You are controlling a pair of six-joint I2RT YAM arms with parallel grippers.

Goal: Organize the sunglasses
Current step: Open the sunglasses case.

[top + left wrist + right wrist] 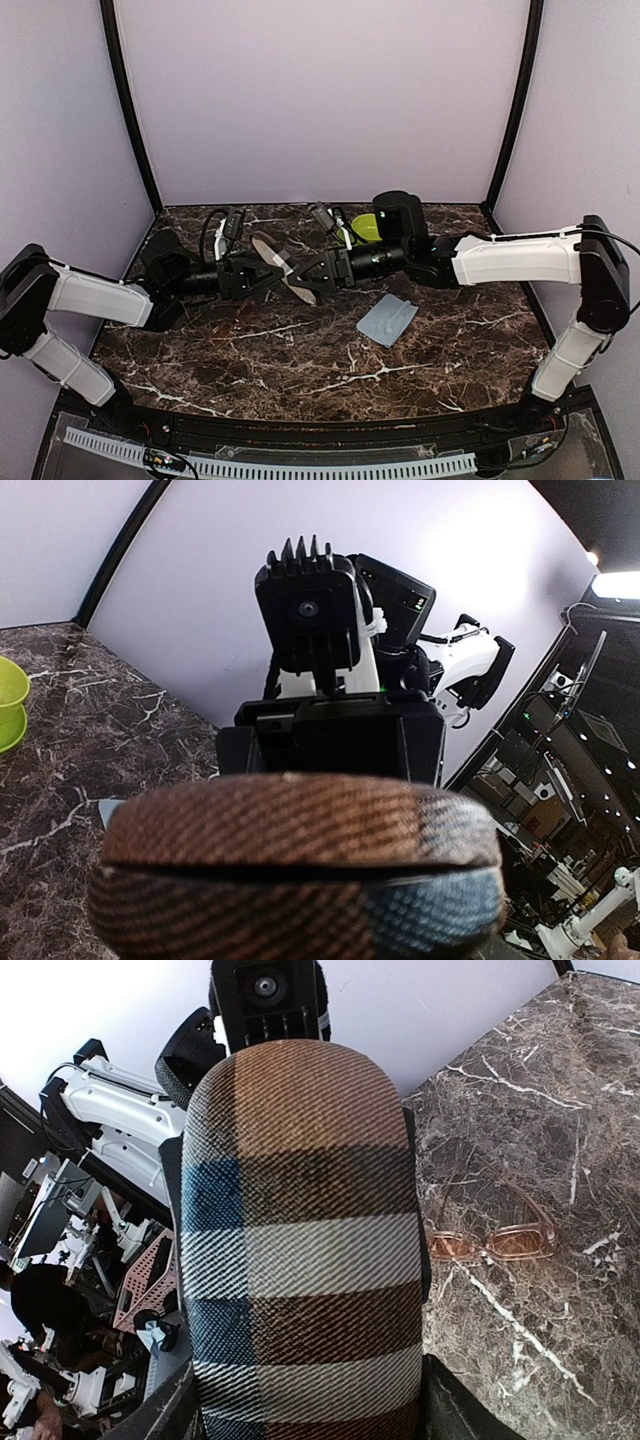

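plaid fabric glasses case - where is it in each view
Top external: the plaid fabric glasses case is mid-table, slightly left of centre.
Left wrist: the case fills the bottom centre.
Right wrist: the case fills the centre.
Shared landmark: the dark marble tabletop.

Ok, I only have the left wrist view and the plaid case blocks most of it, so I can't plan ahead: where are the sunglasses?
Observer: The sunglasses lie on the table, outside the plaid case; the right wrist view shows them.
Operator: Is the right arm actually on the case?
Observer: Yes. From above, the right gripper grips the plaid case at the end opposite the left gripper.
Operator: Anything else lying around?
Observer: A blue-grey cloth lies flat nearer the arm bases, touching nothing.
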